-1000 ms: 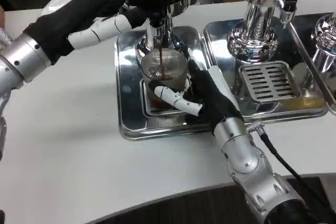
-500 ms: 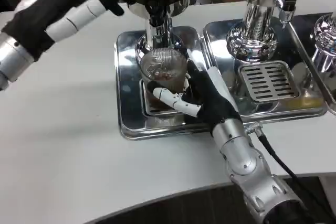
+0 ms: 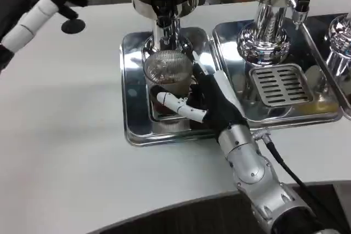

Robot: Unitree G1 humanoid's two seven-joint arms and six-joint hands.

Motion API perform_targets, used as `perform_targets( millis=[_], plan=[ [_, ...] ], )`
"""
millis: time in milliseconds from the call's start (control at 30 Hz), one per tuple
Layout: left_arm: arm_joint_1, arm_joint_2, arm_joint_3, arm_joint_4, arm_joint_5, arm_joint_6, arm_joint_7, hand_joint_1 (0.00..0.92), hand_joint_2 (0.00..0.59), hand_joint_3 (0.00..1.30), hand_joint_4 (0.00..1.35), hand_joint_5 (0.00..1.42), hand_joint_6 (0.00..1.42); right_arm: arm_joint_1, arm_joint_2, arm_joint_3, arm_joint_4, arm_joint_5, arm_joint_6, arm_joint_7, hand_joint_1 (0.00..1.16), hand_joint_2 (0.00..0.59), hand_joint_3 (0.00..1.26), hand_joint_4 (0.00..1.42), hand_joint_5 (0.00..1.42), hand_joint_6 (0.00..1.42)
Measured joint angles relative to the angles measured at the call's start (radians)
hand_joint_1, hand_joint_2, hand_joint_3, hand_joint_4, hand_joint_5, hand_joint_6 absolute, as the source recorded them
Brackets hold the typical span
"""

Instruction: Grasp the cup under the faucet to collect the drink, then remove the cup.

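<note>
Right hand (image 3: pixel 211 102) open around the cup (image 3: pixel 168 75), fingers (image 3: pixel 181 106) across its front lower side. Cup sits on the steel drip tray (image 3: pixel 134 119) directly under the faucet (image 3: pixel 163 12), dark drink in the bottom. Left hand (image 3: pixel 38 1) up at far left above the counter (image 3: pixel 66 152), well away from cup, fingers loosely apart, holding nothing.
</note>
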State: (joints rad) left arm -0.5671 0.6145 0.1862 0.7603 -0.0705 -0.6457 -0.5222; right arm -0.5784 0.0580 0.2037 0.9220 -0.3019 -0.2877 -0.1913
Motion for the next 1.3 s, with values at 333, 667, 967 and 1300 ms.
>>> perform_targets(
  millis=[333,667,967,1300],
  plan=[
    [0.111,0.017,0.071,-0.067,-0.039,0.077,0.011,0.0,0.121,0.4,0.38,0.41,0.53,-0.012,0.016,0.0,0.04,-0.001,-0.022,-0.05,0.61,0.173,0.0,0.0,0.07,0.2],
    [0.128,0.035,0.084,-0.101,-0.045,0.11,0.015,0.0,0.139,0.43,0.42,0.44,0.55,-0.031,0.031,0.012,0.075,-0.021,-0.028,-0.112,0.65,0.173,0.04,0.03,0.16,0.31],
    [0.139,0.038,0.095,-0.104,-0.049,0.113,0.015,0.0,0.15,0.44,0.44,0.45,0.55,-0.031,0.032,0.024,0.087,-0.037,-0.034,-0.177,0.66,0.173,0.17,0.16,0.29,0.45],
    [0.147,0.039,0.101,-0.104,-0.05,0.114,0.015,0.0,0.169,0.45,0.46,0.47,0.56,-0.029,0.033,0.045,0.087,-0.047,-0.041,-0.233,0.66,0.173,0.23,0.23,0.38,0.59]
  ],
)
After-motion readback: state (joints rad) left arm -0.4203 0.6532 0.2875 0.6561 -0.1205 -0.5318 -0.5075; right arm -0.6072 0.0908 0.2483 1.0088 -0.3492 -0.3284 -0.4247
